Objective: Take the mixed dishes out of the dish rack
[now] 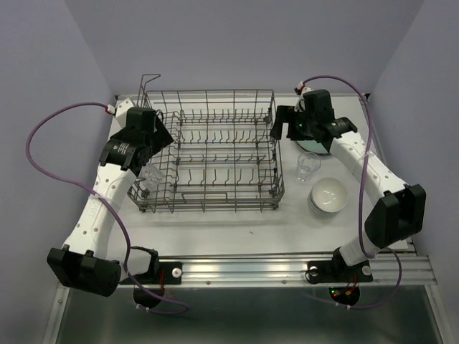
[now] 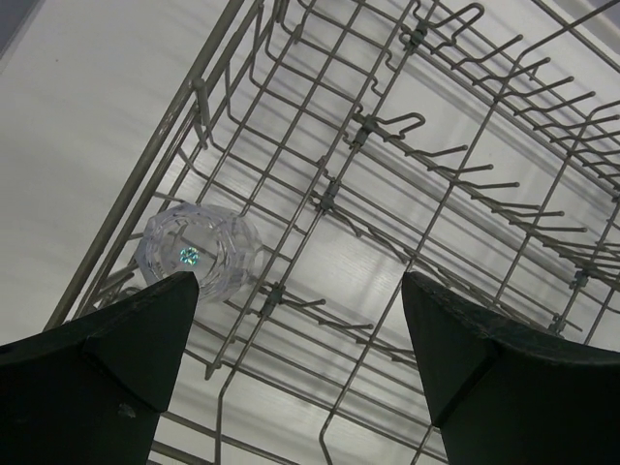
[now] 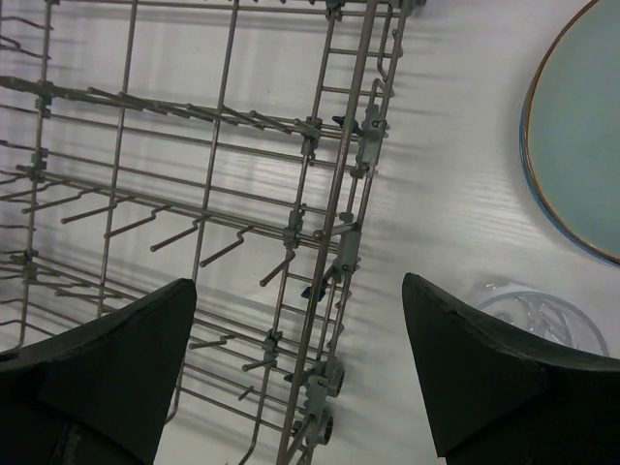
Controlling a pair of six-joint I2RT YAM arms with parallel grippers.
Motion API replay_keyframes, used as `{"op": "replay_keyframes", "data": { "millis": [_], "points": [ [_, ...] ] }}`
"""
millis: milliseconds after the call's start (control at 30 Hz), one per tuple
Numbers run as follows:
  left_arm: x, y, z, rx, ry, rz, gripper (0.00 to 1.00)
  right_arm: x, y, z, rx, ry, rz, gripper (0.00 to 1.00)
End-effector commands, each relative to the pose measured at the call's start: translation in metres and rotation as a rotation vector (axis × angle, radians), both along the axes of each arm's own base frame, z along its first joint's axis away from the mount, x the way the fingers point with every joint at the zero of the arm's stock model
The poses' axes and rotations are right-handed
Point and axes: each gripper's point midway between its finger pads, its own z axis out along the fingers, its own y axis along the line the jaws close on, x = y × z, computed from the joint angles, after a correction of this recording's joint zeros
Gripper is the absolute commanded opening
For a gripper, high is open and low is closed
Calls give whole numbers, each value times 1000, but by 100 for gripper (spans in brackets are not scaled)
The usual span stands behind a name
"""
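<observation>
The grey wire dish rack (image 1: 215,154) stands mid-table. One clear glass (image 1: 150,176) lies in its near-left corner; in the left wrist view the glass (image 2: 199,250) sits just beyond my left fingertip (image 2: 160,320). My left gripper (image 1: 156,142) hovers open and empty over the rack's left side (image 2: 387,174). My right gripper (image 1: 285,129) is open and empty above the rack's right wall (image 3: 339,223). A second clear glass (image 1: 308,165), a stack of white bowls (image 1: 328,195) and a pale green plate (image 3: 581,126) rest on the table right of the rack.
The right arm's wrist covers most of the green plate in the top view. The second glass (image 3: 538,315) lies just past my right fingertip (image 3: 455,358). Purple cables loop beside both arms. Grey walls close in the table on three sides.
</observation>
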Motion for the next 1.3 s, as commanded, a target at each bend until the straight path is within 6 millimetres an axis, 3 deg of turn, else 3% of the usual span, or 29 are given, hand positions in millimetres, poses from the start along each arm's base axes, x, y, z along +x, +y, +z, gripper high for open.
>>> {"op": "replay_keyframes", "data": {
  "millis": [0, 200, 300, 400, 567, 700, 1033, 1267],
  "points": [
    [-15, 12, -4, 16, 18, 55, 99, 5, 10, -16, -30, 10, -35, 89],
    [-22, 10, -13, -1, 44, 60, 99, 1, 10, -47, -139, 73, -98, 77],
    [-25, 12, -17, -1, 56, 71, 99, -1, 9, -59, -170, 93, -119, 56],
    [-30, 13, -23, 1, 78, 82, 99, -3, 14, -68, -168, 115, -122, 28],
    [-37, 20, -34, 28, 134, 126, 99, -5, 18, -76, -169, 133, -121, 5],
    [-40, 23, -45, 53, 176, 158, 99, -7, 23, -82, -176, 145, -104, 1],
    [-14, -15, -51, 41, 151, 96, 99, -11, 27, -80, -149, 147, -89, 1],
    [-27, -4, -73, 110, 229, 286, 99, -19, 33, -79, -121, 146, -64, 1]
  ]
}}
